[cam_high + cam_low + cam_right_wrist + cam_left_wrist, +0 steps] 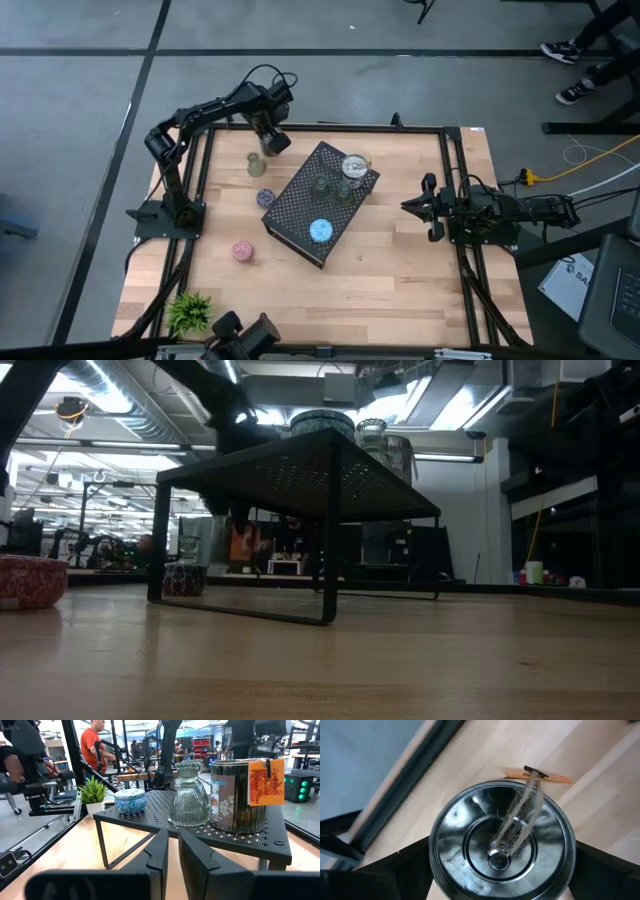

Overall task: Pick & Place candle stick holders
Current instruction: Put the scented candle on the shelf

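L gripper (271, 141) jaws apart astride silver can holder (502, 840), far-left of black stand (322, 202); rigid, slick metal, grab sidewalls. R gripper (415, 206) jaws together.

In the left wrist view a silver tin (502, 842) runs off the picture's lower edge, so its sides and base are unseen, and the bench (600, 785) behind it is blurred. In the low view a pink holder (28, 580) is cut by the frame edge. From above, the left gripper (272, 140) covers whatever sits beneath it. The green holders (333, 187) on the black stand (300, 212) number two.
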Motion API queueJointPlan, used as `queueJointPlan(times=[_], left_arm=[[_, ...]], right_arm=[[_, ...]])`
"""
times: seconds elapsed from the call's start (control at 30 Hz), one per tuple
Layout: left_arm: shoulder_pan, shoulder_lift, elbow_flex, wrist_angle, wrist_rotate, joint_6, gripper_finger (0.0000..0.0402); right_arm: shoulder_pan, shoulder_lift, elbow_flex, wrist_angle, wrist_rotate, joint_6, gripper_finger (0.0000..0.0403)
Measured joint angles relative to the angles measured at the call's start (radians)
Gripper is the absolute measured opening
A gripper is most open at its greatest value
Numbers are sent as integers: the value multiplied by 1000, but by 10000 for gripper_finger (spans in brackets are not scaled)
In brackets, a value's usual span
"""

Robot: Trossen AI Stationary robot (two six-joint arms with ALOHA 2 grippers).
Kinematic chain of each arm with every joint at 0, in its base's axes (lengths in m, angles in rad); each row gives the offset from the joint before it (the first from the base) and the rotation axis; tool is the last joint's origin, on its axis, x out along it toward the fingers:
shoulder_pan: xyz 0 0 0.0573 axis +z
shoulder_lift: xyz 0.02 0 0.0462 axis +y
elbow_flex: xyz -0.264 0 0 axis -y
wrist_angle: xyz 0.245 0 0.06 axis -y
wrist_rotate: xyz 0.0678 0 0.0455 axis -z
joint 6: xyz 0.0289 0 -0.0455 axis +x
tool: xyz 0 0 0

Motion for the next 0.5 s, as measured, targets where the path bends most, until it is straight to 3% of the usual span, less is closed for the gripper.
queueJointPlan(times=[0.5], left_arm=[[-97, -1, 253, -126, 54, 17, 357]], right_arm=[[0, 0, 0, 0, 0, 0, 48]])
